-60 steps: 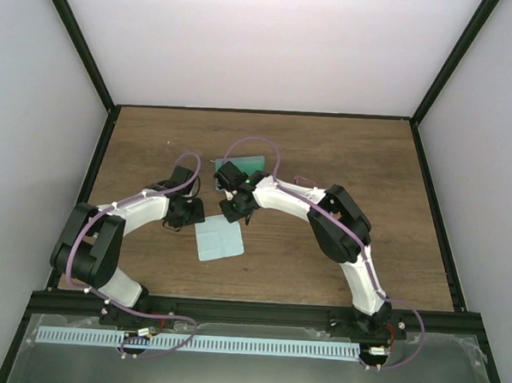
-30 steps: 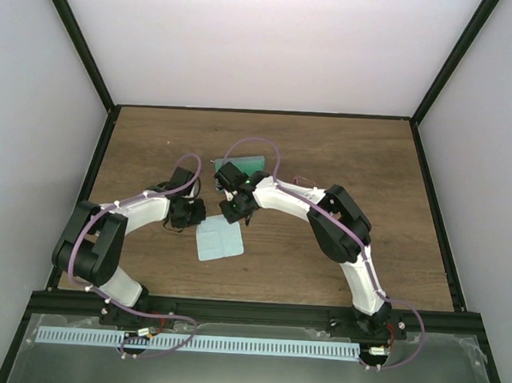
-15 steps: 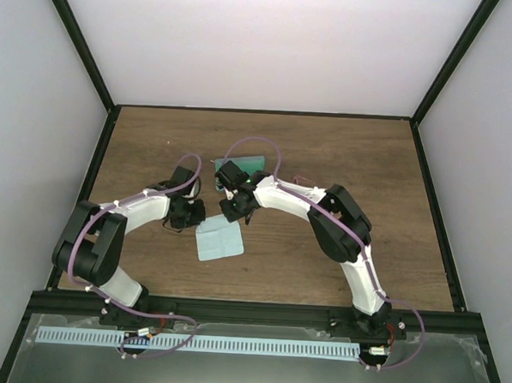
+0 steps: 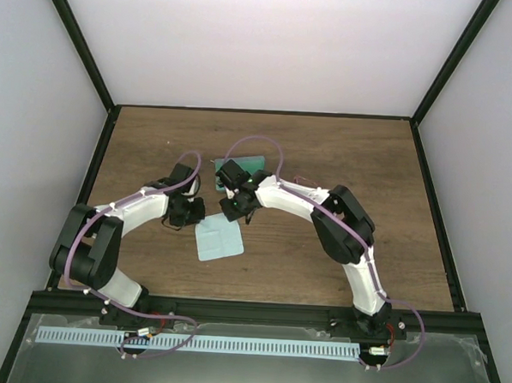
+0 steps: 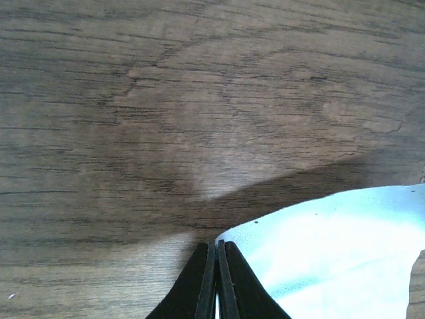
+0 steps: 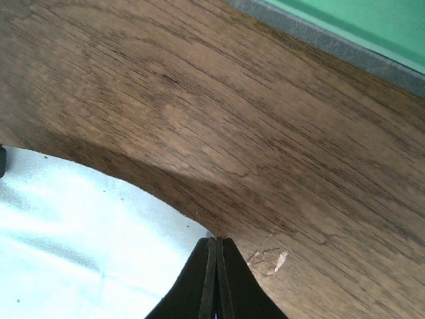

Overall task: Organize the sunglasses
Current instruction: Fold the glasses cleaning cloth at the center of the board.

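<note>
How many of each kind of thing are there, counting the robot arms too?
Arms: 2, left arm and right arm
Cloth: 1
Case: 1
Sunglasses: 1, mostly hidden
Total: 5

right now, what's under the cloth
The cloth is raised at two corners, pinched by the left pincer and right pincer. Beneath those edges only bare table and shadow show. Anything beneath its middle is covered by the cloth itself.
</note>
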Robot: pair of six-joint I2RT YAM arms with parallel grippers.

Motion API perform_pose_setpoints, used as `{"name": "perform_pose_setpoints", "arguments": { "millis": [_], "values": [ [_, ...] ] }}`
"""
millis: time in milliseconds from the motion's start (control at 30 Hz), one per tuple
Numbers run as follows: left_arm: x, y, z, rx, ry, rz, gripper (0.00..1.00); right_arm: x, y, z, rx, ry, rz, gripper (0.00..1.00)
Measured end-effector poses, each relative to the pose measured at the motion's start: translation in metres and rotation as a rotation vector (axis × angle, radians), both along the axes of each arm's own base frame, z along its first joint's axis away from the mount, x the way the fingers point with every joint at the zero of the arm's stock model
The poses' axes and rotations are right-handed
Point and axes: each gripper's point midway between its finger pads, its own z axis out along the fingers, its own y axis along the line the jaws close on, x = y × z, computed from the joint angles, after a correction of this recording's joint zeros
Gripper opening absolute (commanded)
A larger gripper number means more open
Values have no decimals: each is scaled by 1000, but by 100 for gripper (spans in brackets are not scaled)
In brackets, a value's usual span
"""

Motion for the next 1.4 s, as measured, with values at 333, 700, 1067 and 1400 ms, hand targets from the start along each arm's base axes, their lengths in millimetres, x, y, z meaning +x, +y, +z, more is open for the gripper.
{"name": "perform_pose_setpoints", "arguments": {
  "millis": [333,700,1067,1400],
  "values": [
    [-7,-1,0,-7,23,-28,4,-11,-6,5,20,26,-6,1],
    [-11,-6,11,-40,12,-56,4,-31,-15,13,53,72,-3,1],
    [-22,-7,18,-60,18,-86,4,-43,-14,8,57,109,13,1],
    [-38,-4,8,-51,62,-106,4,-54,-15,11,62,125,14,1]
  ]
}}
